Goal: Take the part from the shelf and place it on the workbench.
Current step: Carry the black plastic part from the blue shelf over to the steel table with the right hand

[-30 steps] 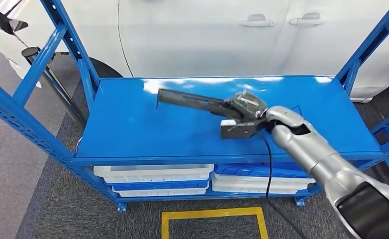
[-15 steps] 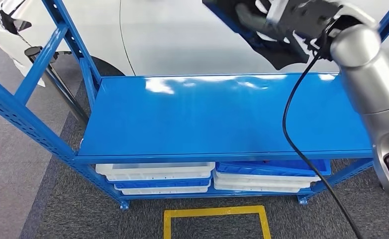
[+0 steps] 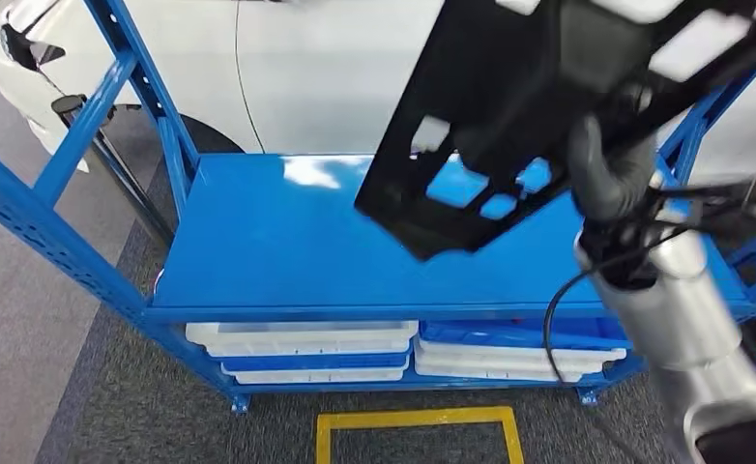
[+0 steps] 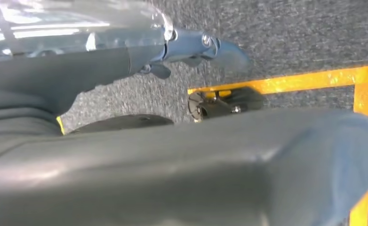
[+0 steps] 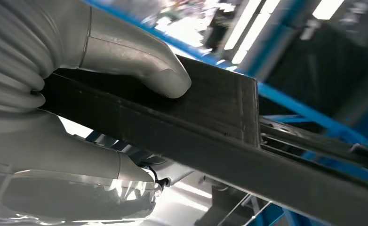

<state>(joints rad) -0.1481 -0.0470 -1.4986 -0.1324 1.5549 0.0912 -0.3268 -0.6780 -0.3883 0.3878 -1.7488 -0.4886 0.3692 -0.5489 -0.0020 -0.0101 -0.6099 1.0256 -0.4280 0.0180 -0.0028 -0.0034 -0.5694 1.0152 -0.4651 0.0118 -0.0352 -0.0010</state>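
Part [image 3: 490, 126]: lifted off shelf [image 3: 287, 242] since a second ago, clamped in right robot hand [image 3: 611, 169]; carry to workbench pending.

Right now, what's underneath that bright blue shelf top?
Under the blue shelf top sit stacked white and blue trays. The right hand holds the black part above the shelf. What the trays hold is covered.

Bare shelf [image 3: 277, 251] top; blue uprights [image 3: 132, 82] flank it.
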